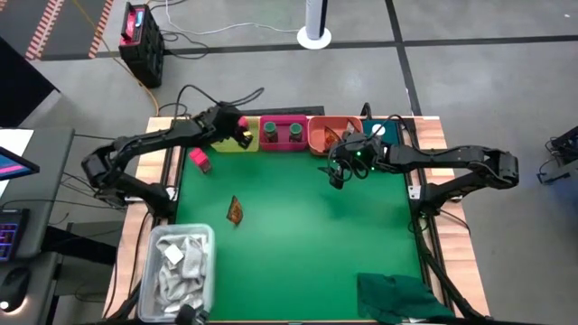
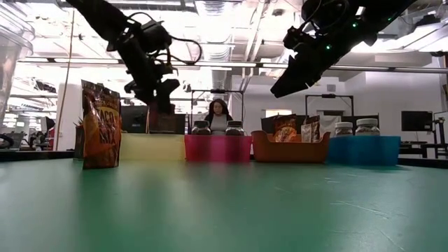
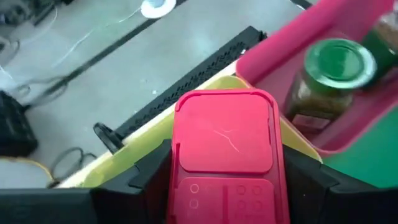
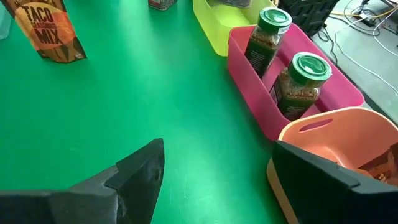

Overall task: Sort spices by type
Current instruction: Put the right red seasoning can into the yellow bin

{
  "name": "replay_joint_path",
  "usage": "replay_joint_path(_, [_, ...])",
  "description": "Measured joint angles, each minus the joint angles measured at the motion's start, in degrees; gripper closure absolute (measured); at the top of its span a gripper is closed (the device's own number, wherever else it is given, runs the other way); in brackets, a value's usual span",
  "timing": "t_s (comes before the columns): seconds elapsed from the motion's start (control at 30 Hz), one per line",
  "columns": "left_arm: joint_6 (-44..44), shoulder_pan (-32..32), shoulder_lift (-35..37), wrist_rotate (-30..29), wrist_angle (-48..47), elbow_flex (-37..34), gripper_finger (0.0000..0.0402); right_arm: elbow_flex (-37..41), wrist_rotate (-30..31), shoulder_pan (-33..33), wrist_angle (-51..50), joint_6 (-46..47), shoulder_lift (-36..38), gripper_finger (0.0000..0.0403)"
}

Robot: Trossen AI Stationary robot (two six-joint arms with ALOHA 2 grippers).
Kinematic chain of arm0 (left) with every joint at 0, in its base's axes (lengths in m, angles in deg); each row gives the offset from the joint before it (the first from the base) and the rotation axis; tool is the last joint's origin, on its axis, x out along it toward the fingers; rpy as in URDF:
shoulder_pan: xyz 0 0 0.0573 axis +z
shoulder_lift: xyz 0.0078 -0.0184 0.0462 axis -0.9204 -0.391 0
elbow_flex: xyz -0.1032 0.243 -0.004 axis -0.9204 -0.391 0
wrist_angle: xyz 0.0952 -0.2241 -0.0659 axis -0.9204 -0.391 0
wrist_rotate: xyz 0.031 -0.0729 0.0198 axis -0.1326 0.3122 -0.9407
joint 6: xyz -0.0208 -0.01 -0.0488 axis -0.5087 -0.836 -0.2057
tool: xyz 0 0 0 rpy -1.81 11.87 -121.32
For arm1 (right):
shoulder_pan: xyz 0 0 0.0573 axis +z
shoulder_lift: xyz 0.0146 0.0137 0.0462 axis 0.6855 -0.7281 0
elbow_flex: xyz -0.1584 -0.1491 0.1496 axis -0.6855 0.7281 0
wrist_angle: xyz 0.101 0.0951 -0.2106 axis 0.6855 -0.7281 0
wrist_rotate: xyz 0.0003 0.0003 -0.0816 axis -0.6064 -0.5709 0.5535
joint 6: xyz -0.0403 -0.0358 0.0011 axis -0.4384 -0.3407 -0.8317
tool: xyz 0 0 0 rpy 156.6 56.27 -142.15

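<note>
Left gripper (image 3: 227,199) clamps a pink box (image 3: 225,152) over the yellow tray (image 1: 237,144) — long axis running out from the fingers; right gripper (image 4: 214,180) hangs wide, empty.

Green tabletop (image 1: 307,226); yellow tray (image 1: 232,144), pink tray (image 1: 284,143), orange tray (image 1: 323,135) and teal tray (image 1: 390,132) along 12 o'clock edge; clear tub (image 1: 181,271) of white packets at 8 o'clock; folded green cloth (image 1: 397,298) at 5 o'clock.
</note>
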Motion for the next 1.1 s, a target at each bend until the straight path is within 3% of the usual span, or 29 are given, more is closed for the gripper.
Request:
replay_joint_path(0.2, [-3.37, 1.38, 0.03, 4.86, 3.19, -0.33, 0.0186, 0.00, 0.00, 1.29, -0.01, -0.46, 0.00, 0.0078])
replay_joint_path(0.43, [-10.42, 0.81, 0.00, 1.70, 3.96, -0.34, 0.0185, 0.00, 0.00, 1.73, 2.78, -1.22, 0.00, 0.0078])
replay_joint_path(0.67, [-17.26, -3.29, -0.04, -5.37, 3.69, -0.34, 0.0185, 0.00, -0.58, 2.17, 4.88, -1.60, 0.00, 0.0078])
replay_joint_path(0.9, [-22.04, -10.44, -3.19, -20.10, 4.81, -0.32, 0.0185, 0.00, -1.36, 3.73, 4.89, -1.87, 0.00, 0.0078])
replay_joint_path(1.1, [-27.07, -9.32, -8.88, -21.43, 7.95, 0.07, 0.0185, 0.00, -1.79, 6.60, 6.22, -2.61, 0.00, 0.0078])
